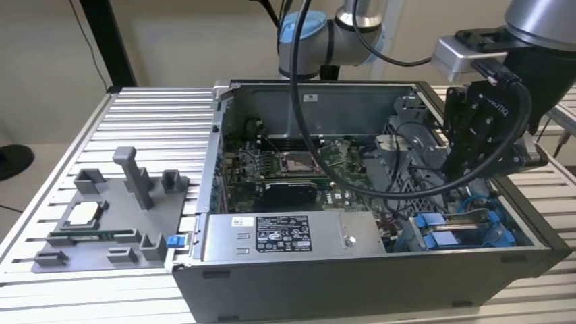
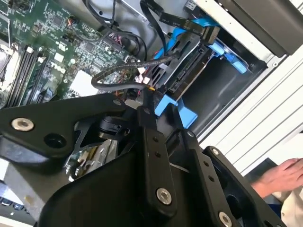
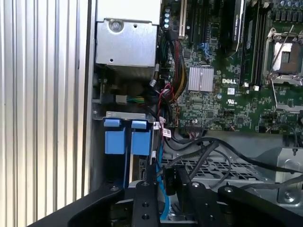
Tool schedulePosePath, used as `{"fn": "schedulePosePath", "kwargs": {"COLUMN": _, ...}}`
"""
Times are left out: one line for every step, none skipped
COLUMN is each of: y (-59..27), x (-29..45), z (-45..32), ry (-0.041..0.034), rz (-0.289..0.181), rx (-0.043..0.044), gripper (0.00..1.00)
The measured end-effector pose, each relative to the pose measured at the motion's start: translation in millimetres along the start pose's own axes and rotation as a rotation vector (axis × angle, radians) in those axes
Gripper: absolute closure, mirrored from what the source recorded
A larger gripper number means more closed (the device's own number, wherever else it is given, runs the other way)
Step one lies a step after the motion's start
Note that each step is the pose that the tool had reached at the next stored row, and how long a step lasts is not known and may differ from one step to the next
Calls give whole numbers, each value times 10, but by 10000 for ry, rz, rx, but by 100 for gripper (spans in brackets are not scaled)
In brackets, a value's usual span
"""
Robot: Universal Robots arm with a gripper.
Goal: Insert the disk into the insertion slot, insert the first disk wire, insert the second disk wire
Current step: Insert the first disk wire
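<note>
Was a silver-grey tube arm (image 1: 540, 20) w/ a pale blue round joint cap (image 1: 301, 30) at the far side. Had a light grey metal bracket (image 1: 461, 57) at the wrist, on the exterior view's right. Trailed thick black cables (image 1: 304, 121) in one long loop from joint to wrist. Ended in a matte black gripper (image 3: 164, 182) w/ small white lettering on its side. In the second wrist view, showed flat black link bars (image 2: 154, 156) pinned w/ round silver screws (image 2: 164, 196).

The exterior view looks down from above at the whole open computer case (image 1: 360, 283) on the slatted bench (image 1: 153, 121). Both wrist views look from close above into the case, sharing the motherboard (image 3: 222, 99) and drive bay (image 3: 114, 142).
</note>
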State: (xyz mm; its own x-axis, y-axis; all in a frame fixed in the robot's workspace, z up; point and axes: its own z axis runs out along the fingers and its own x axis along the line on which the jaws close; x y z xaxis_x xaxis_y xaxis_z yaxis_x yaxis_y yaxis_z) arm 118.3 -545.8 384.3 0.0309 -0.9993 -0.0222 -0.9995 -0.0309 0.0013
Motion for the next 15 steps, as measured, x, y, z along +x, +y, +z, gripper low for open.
{"fn": "schedulePosePath", "kwargs": {"y": 0, "x": 0, "z": 2, "ry": 1, "rz": 0, "rx": 5, "gripper": 100}}
{"fn": "schedulePosePath", "kwargs": {"y": 0, "x": 0, "z": 7, "ry": -2, "rz": 0, "rx": 11, "gripper": 100}}
{"fn": "schedulePosePath", "kwargs": {"y": 0, "x": 0, "z": 9, "ry": -1, "rz": 0, "rx": 20, "gripper": 100}}
{"fn": "schedulePosePath", "kwargs": {"y": 1, "x": 0, "z": 13, "ry": -1, "rz": 0, "rx": 35, "gripper": 100}}
{"fn": "schedulePosePath", "kwargs": {"y": 0, "x": 0, "z": 15, "ry": -1, "rz": 0, "rx": 43, "gripper": 100}}
{"fn": "schedulePosePath", "kwargs": {"y": 0, "x": 1, "z": 15, "ry": 0, "rz": -1, "rx": 44, "gripper": 100}}
{"fn": "schedulePosePath", "kwargs": {"y": 0, "x": 1, "z": 16, "ry": 0, "rz": -1, "rx": 45, "gripper": 100}}
{"fn": "schedulePosePath", "kwargs": {"y": 0, "x": 1, "z": 16, "ry": -1, "rz": -1, "rx": 45, "gripper": 100}}
{"fn": "schedulePosePath", "kwargs": {"y": 1, "x": 1, "z": 16, "ry": -1, "rz": 0, "rx": 45, "gripper": 100}}
{"fn": "schedulePosePath", "kwargs": {"y": 0, "x": 1, "z": 16, "ry": -1, "rz": -1, "rx": 45, "gripper": 100}}
{"fn": "schedulePosePath", "kwargs": {"y": 0, "x": 1, "z": 16, "ry": -1, "rz": -1, "rx": 45, "gripper": 100}}
{"fn": "schedulePosePath", "kwargs": {"y": 0, "x": 0, "z": 16, "ry": -1, "rz": 0, "rx": 45, "gripper": 100}}
{"fn": "schedulePosePath", "kwargs": {"y": 0, "x": 1, "z": 16, "ry": 0, "rz": -1, "rx": 45, "gripper": 100}}
{"fn": "schedulePosePath", "kwargs": {"y": 1, "x": 1, "z": 16, "ry": 0, "rz": 0, "rx": 45, "gripper": 100}}
{"fn": "schedulePosePath", "kwargs": {"y": 0, "x": 1, "z": 17, "ry": -1, "rz": -1, "rx": 45, "gripper": 100}}
